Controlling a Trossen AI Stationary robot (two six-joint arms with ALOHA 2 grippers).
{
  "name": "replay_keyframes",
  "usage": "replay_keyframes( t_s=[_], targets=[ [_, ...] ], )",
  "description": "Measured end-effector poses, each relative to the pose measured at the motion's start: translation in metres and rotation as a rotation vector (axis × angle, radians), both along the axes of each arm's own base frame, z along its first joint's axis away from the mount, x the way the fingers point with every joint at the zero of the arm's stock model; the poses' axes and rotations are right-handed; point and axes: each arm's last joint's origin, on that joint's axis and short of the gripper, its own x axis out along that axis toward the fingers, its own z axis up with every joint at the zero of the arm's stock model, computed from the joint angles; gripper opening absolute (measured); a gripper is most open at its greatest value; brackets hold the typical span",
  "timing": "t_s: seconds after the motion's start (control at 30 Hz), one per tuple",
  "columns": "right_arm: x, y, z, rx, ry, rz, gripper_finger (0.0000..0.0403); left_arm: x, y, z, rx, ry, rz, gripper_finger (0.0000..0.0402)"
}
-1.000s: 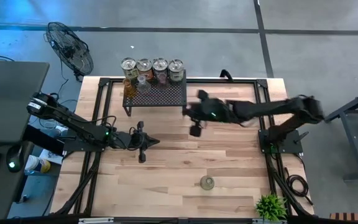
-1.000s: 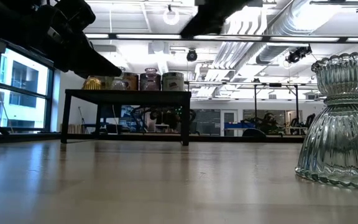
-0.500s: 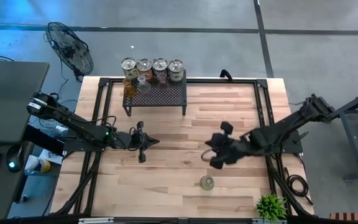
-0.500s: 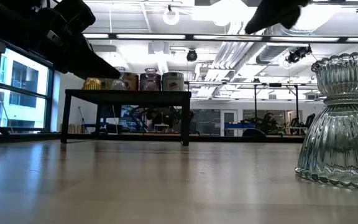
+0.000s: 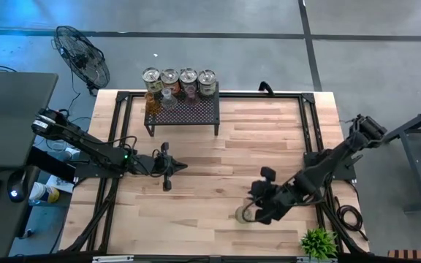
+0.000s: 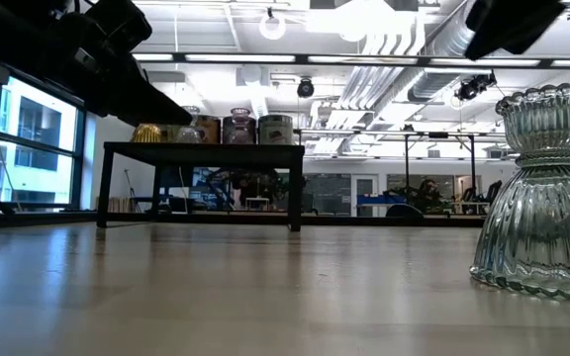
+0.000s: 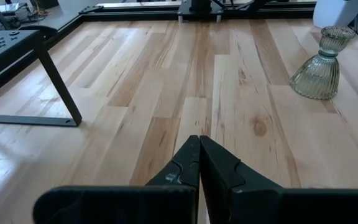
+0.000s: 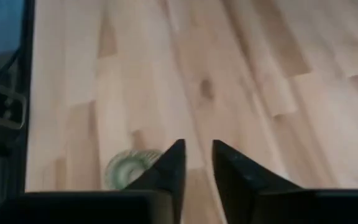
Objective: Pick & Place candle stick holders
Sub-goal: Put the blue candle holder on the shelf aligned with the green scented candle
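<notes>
table [image 5: 196,183] mid bare | right jaws apart by glass holder [image 5: 244,214] | left jaws together

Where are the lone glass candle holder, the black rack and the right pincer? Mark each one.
glass candle holder [image 6: 540,213], low view, on its ribbed body.
black rack [image 5: 183,110], high view, on its perforated top.
right pincer [image 8: 196,163], right wrist view, midway between its parted fingertips.

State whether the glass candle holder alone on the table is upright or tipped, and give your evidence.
Upright. In the low view the ribbed glass candle holder stands with its wide base flat on the table and its scalloped rim level on top.
</notes>
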Motion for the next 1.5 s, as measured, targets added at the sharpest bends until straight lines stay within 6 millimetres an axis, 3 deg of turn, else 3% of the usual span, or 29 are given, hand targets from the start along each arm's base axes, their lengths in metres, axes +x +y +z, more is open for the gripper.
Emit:
replay_keyframes(
  t_s=[0.17, 0.3, 0.7, 0.87, 1.1, 1.33, 1.5],
  targets=[
    [0.004, 0.018, -0.013, 0.012, 0.039, 0.156, 0.0134, 0.000, 0.000, 0.000, 0.001, 0.002, 0.000, 0.0000],
    [0.005, 0.036, -0.020, 0.031, 0.030, 0.283, 0.0160, 0.000, 0.000, 0.000, 0.000, 0.002, -0.001, 0.0000],
    [0.010, 0.048, -0.051, -0.122, 0.103, 0.407, 0.0143, 0.000, 0.000, -0.001, 0.004, 0.013, -0.001, 0.0000],
    [0.017, 0.044, -0.057, -0.163, 0.118, 0.418, 0.0116, -0.001, 0.000, -0.002, 0.008, 0.022, 0.002, 0.0000],
    [0.025, 0.033, -0.057, -0.214, 0.119, 0.410, 0.0023, -0.001, 0.000, -0.003, -0.001, 0.026, 0.009, 0.0000],
    [0.032, 0.008, -0.042, -0.229, 0.101, 0.382, 0.0031, -0.002, 0.003, -0.003, -0.034, 0.015, 0.095, 0.0000],
    [0.038, -0.021, -0.016, -0.254, 0.023, 0.349, 0.0016, -0.002, 0.004, -0.004, -0.023, 0.018, 0.126, 0.0000]
  ],
)
